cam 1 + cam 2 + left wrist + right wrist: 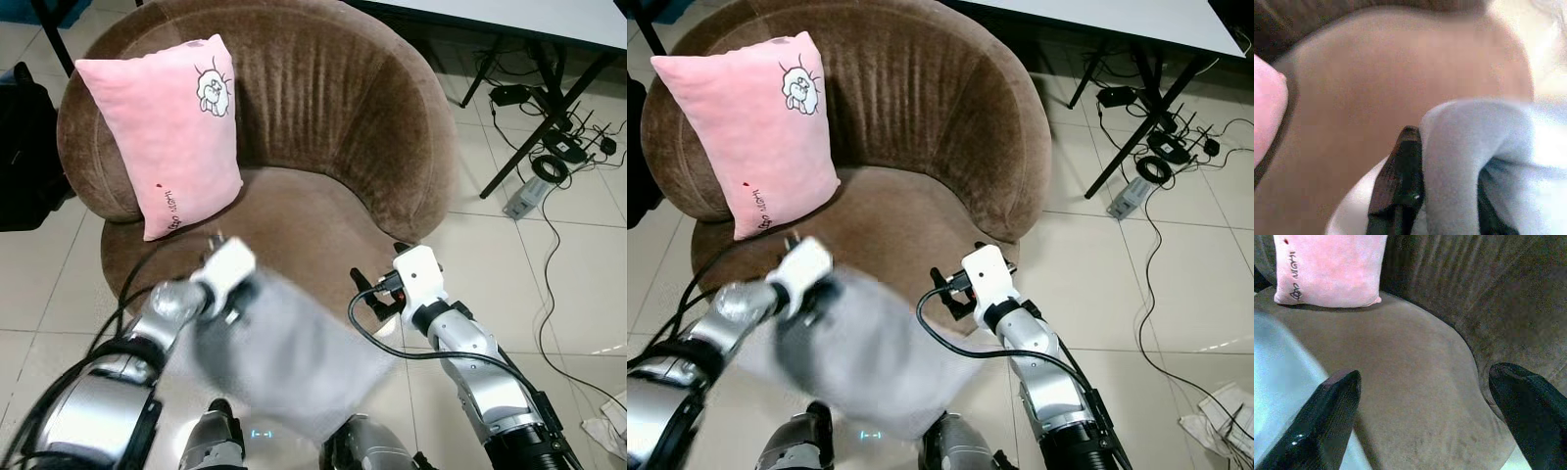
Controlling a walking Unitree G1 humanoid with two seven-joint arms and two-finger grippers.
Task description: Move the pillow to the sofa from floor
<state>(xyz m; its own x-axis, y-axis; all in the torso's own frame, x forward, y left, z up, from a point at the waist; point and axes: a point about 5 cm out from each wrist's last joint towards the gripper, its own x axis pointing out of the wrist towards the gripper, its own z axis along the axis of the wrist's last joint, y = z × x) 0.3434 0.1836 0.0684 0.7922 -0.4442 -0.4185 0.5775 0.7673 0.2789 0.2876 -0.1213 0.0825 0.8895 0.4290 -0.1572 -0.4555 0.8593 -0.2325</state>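
Pillow: grey pillow (294, 357) is hanging off the floor, low in the head view around 6 o'clock, just in front of the seat's front edge and blurry, so probably moving.
Left end effector: left end effector (1449, 191) is pinching a bunched fold of the grey fabric; one black finger (1398, 188) is pressing right against it.
Right end effector: right end effector (1444, 416) is sitting wide apart with nothing between the fingers, looking over the seat, pillow edge just beside one finger.
Sofa: round brown sofa (323, 211) is sitting at 12 o'clock, with plenty of bare seat on its right half.
Step tip: I'd say carry it forward toward 12 over the bare seat, lift enough that the dangling corner is clearing the front edge, and only let go once most of it is resting on the cushion. One-corner grip looks kinda sketchy, so go slow.
Count: two pillows (one grey, one pink pillow (162, 132) leaning on the backrest at 10 o'clock), one sofa, two arms.
Background: cables and a power strip (529, 196) are lying on the tiled floor (549, 274) at 2 o'clock.
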